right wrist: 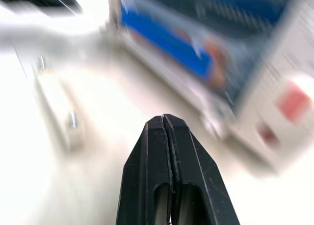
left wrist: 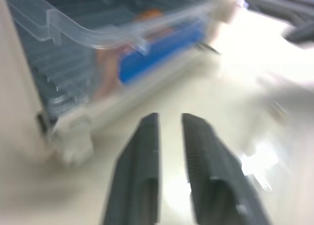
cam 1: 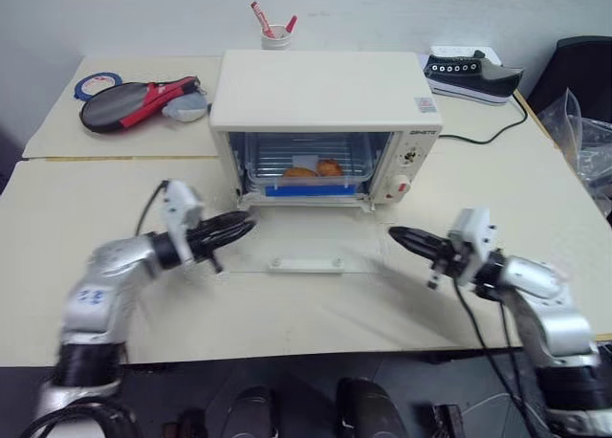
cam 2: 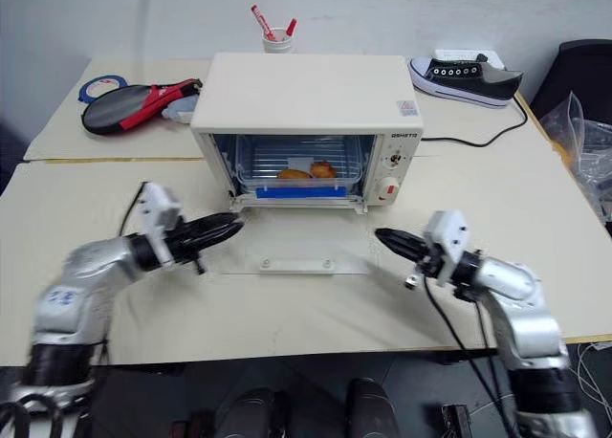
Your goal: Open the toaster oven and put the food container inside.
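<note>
Tabletop [cam 1: 316,299], food container [cam 1: 308,173] inside toaster oven [cam 1: 325,122] beyond slightly parted left tool [cam 1: 244,225] and pressed-together right tool [cam 1: 396,235]

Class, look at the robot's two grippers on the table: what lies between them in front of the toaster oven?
In the left eye view, the oven's lowered glass door with its white bar handle lies flat on the table between the left gripper and the right gripper.
</note>
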Available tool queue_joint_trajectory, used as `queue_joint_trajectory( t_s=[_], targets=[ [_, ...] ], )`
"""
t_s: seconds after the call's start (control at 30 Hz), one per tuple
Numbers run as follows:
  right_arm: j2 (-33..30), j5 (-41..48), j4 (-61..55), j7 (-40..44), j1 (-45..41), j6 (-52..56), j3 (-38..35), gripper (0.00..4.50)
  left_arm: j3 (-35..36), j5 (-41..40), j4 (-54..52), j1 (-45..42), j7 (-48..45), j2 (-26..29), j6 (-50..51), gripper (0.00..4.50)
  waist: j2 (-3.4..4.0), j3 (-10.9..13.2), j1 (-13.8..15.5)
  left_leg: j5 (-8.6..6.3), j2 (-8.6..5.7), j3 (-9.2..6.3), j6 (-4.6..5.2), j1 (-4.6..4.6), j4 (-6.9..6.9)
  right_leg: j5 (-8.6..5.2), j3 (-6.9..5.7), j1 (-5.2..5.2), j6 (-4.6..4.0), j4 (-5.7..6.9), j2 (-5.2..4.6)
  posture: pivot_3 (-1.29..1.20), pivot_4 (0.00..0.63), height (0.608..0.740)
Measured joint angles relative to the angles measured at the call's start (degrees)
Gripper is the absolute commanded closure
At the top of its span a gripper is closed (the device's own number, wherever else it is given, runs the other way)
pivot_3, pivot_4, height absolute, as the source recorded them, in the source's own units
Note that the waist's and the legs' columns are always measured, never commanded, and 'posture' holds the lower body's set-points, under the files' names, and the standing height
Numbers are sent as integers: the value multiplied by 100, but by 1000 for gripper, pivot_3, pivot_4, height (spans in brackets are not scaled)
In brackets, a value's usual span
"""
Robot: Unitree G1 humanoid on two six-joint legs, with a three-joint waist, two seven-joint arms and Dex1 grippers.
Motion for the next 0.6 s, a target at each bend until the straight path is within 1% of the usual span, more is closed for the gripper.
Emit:
queue_joint_trajectory(
  t_s=[0.07, 0.13, 0.23, 0.27, 0.3, 0.37, 0.5, 0.6],
  targets=[
    [-118, -8, 198, 255, 64, -118, -25, 4500, 220, -139, -6, 299, -451, 311, -116, 2226, 0, 0, -1, -2, 1, -1, 1, 12, 0, 0, 0, 13, 0, -3, 1, 0, 150, 740],
    [-227, -88, 669, 582, 121, -372, 0, 4500, 548, -283, 85, 781, -945, 660, -157, 1630, 2, 1, -8, -6, 2, -1, 1, 12, -2, -2, -2, 13, -3, -5, 1, 0, 150, 740],
    [-230, -351, 1525, 926, 33, -695, 156, 4500, 1034, -379, 302, 1267, -1381, 859, -298, 599, 3, 2, -19, -7, 4, 2, 0, 10, -3, -3, -2, 9, -5, -6, 1, 0, 150, 740],
    [-216, -439, 1723, 1026, -64, -783, 292, 4500, 1144, -386, 305, 1427, -1500, 917, -379, 385, 3, 2, -22, -7, 4, 2, 0, 10, -3, -3, -2, 9, -4, -6, 1, 0, 150, 740],
    [-151, -512, 1919, 1134, -220, -830, 403, 4500, 1234, -387, 317, 1612, -1630, 994, -442, 24, 4, 2, -29, -7, 4, 2, 0, 11, -2, -3, -1, 9, -4, -4, 0, 0, 150, 740],
    [-11, -538, 2140, 1220, -404, -918, 522, 4500, 1336, -395, 328, 1771, -1758, 1021, -481, 24, 5, 3, -36, -7, 6, 1, 0, 11, -2, -3, -2, 9, -5, -3, 0, 0, 150, 740],
    [346, -537, 2396, 1500, -779, -1077, 728, 4500, 1440, -701, 205, 1981, -1867, 1020, -284, 24, 5, 3, -31, -7, 7, -3, 0, 8, -2, -2, -3, 9, -4, -3, -2, 0, 150, 740],
    [624, -256, 2353, 1656, -877, -1067, 716, 4500, 1577, -836, 70, 2021, -1865, 1008, -243, 24, 5, 3, -29, -7, 8, -4, -1, 8, -2, -2, -3, 9, -5, -3, -2, 0, 150, 740]
  ],
)
